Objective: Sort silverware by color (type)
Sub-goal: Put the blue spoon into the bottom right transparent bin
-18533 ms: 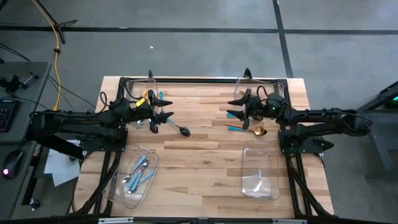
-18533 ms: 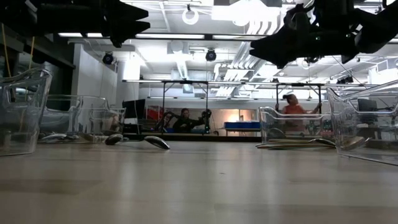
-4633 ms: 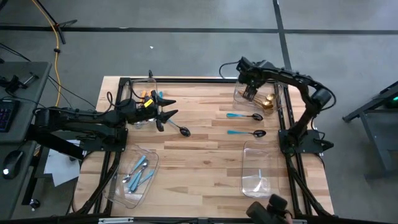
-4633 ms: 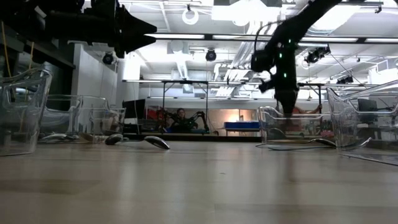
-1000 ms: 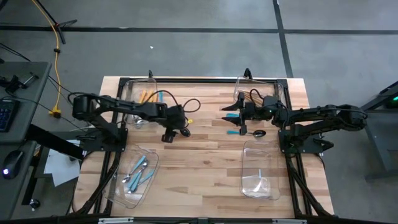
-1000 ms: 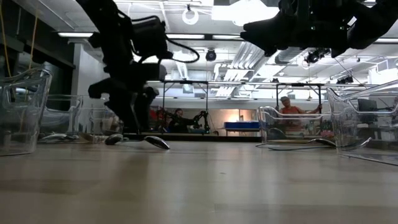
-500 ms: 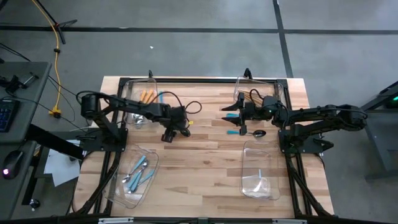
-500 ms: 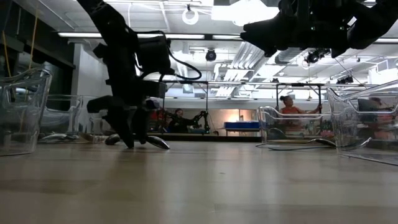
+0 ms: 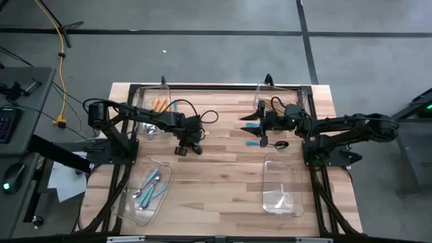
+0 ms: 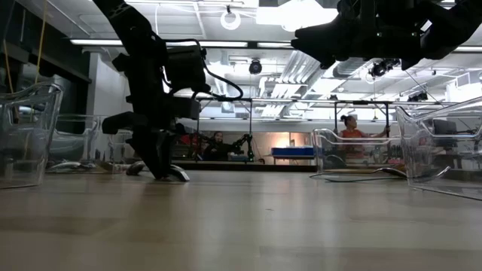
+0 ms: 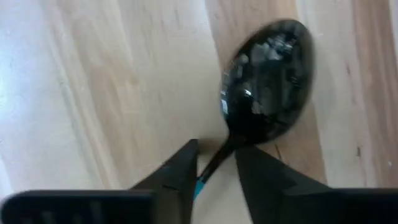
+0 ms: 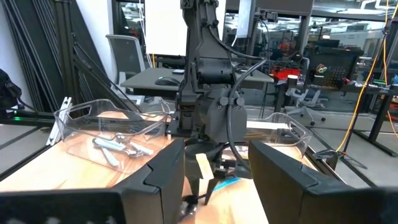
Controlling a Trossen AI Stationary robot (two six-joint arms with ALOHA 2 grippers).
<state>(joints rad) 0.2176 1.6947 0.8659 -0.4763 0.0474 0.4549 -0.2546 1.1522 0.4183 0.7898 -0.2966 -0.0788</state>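
Silverware: one black spoon (image 11: 267,81) between left gripper (image 11: 214,171) fingers, perhaps pinched

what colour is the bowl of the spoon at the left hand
Glossy black spoon bowl, clearest in the left wrist view.

Left gripper (image 9: 191,147) down at the table (image 9: 223,169) left of centre, fingers (image 11: 177,177) either side of a spoon (image 11: 266,84) neck — bowl lying just ahead on the wood. Right gripper (image 9: 260,129) held above the table's right side, over two more spoons (image 9: 270,142). Four bins at the corners: far left (image 9: 152,108), far right (image 9: 287,101), near left (image 9: 145,192) with cutlery inside, near right (image 9: 282,185).
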